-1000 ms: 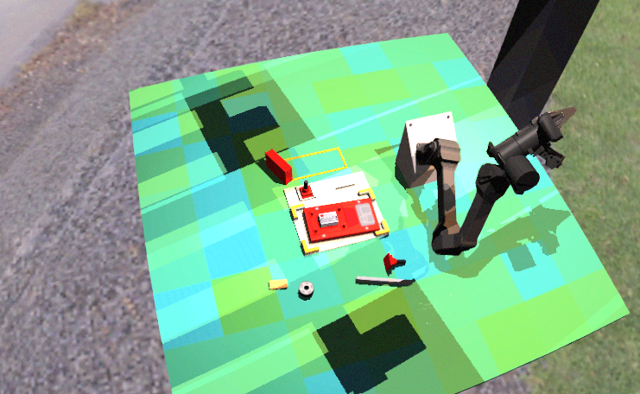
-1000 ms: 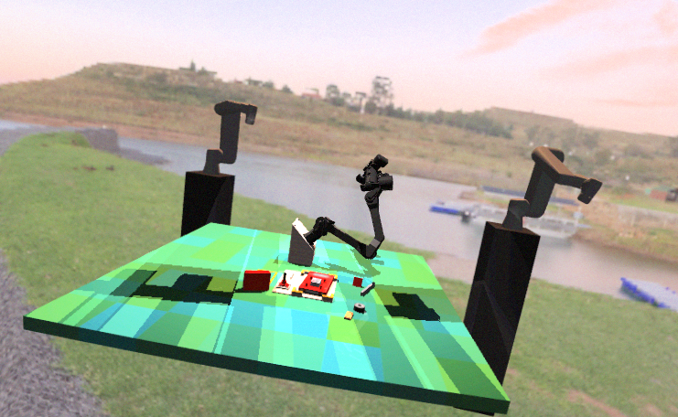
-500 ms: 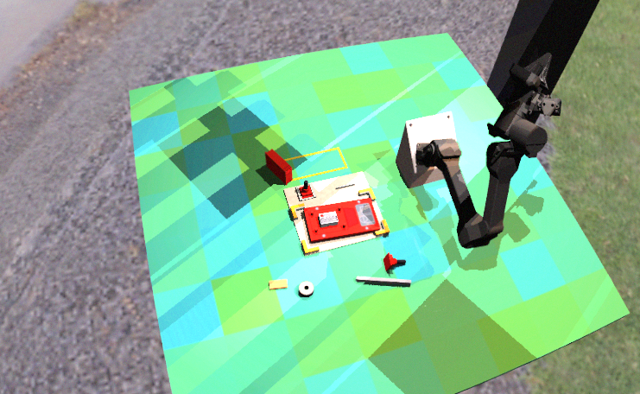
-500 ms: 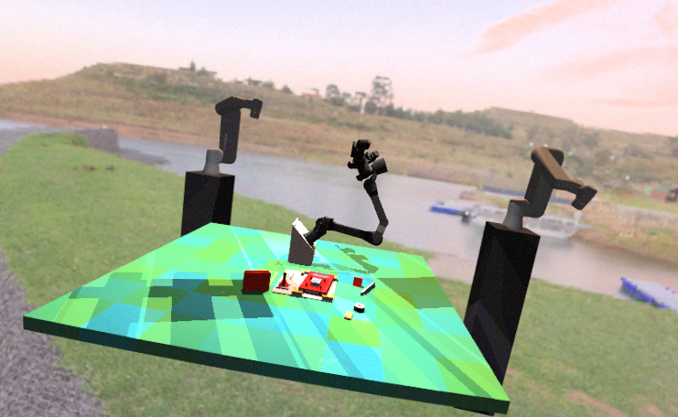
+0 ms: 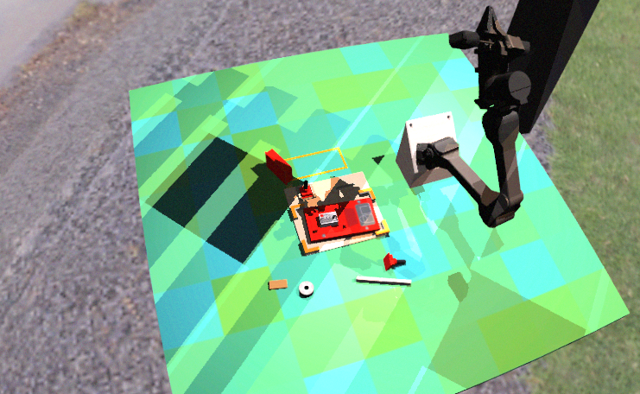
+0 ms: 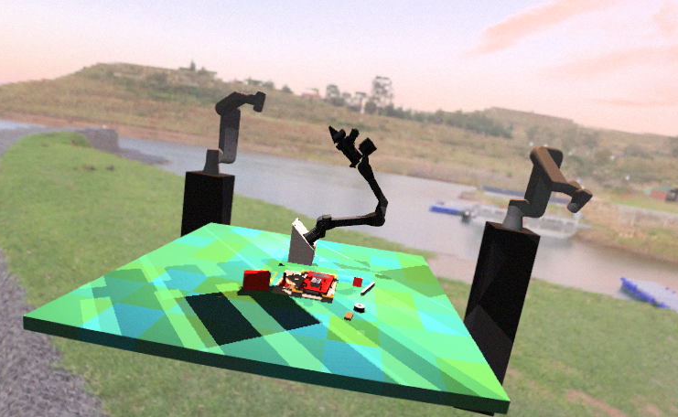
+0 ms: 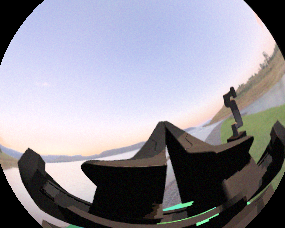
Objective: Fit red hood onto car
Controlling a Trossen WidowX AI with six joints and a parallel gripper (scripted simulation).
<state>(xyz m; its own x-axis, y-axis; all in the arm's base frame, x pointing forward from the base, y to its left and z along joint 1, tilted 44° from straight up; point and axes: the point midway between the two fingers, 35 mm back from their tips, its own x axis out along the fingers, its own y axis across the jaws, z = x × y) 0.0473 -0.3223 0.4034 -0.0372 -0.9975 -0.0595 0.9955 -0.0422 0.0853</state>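
The claw (image 5: pixel 489 10) (image 6: pixel 331 129) (image 7: pixel 162 125) is closed on nothing, high above the table (image 5: pixel 361 362) (image 6: pixel 139 331). What looks like the hood (image 5: pixel 278 166) (image 6: pixel 256 280) stands tilted near the jig's corner (image 5: pixel 307 249) (image 6: pixel 326 297); pickup comes first, so the arm must come down, claw open.

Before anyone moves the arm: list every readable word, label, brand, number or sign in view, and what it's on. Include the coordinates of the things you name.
No text reads clearly in any view.
White engine block (image 5: pixel 328 219) (image 6: pixel 316 281) on the chassis: dark and red marks on top, too small and blurred to tell if lettering.
Grey panel (image 5: pixel 365 214) on the deck: faint lines, unreadable.
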